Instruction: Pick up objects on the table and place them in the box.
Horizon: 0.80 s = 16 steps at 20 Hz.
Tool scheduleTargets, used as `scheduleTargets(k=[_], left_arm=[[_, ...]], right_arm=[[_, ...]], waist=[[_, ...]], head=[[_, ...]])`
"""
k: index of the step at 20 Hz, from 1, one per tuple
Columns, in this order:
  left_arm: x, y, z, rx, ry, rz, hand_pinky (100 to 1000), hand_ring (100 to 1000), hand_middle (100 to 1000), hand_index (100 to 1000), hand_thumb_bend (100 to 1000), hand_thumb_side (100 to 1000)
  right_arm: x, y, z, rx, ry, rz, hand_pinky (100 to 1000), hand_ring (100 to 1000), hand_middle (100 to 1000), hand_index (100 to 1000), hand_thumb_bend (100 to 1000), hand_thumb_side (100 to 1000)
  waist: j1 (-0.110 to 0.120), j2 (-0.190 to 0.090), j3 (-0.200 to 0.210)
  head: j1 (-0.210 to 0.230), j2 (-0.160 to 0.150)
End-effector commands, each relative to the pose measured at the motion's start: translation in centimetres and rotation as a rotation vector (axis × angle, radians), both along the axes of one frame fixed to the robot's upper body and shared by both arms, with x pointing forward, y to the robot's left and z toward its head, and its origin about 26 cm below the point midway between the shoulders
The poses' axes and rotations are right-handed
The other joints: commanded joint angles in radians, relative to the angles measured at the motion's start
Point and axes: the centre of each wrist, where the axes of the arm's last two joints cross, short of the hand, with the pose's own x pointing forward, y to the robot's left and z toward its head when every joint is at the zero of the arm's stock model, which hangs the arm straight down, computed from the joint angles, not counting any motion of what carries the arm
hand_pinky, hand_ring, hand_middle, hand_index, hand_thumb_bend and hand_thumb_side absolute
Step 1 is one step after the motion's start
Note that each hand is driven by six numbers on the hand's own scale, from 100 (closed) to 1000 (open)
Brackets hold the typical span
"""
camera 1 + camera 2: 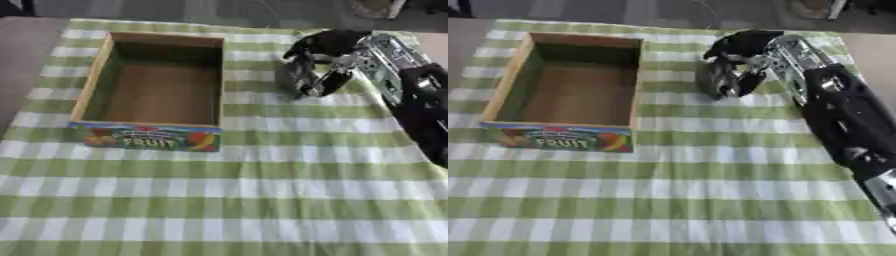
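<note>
Curling its fingers around a dark, shiny object I cannot identify, the right hand (317,70) is hovering just right of the open wooden box with the colourful fruit label (147,136), whose brown floor is showing nothing placed yet.

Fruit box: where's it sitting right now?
The fruit box sits on the far left part of the green checked tablecloth, open top up and nothing visible inside, with the right hand just to its right.
</note>
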Motion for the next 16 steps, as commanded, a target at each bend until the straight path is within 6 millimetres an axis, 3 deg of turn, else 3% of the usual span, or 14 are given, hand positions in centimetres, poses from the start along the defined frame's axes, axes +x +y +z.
scheduleTargets(k=[1, 11, 16], left_arm=[[0.02, 0.05, 0.67, 0.024, -0.016, -0.002, 294, 338, 620, 371, 100, 762], [0.02, 0.04, 0.71, 0.024, -0.018, -0.002, 294, 337, 620, 370, 100, 763], [0.03, 0.06, 0.68, 0.023, -0.019, 0.000, 294, 337, 620, 369, 100, 762]], right_arm=[[-0.03, -0.13, 1.46, -0.012, -0.039, 0.003, 897, 932, 833, 882, 227, 327], [0.16, -0.08, 0.89, -0.027, -0.025, -0.002, 887, 912, 789, 824, 247, 256], [0.27, -0.06, 0.59, -0.022, -0.016, -0.002, 868, 884, 712, 762, 216, 219]], waist=[[0.001, -0.016, 0.002], [0.000, -0.012, 0.007], [0.001, -0.009, 0.009]], head=[[0.002, -0.010], [0.000, -0.016], [-0.003, -0.017]])
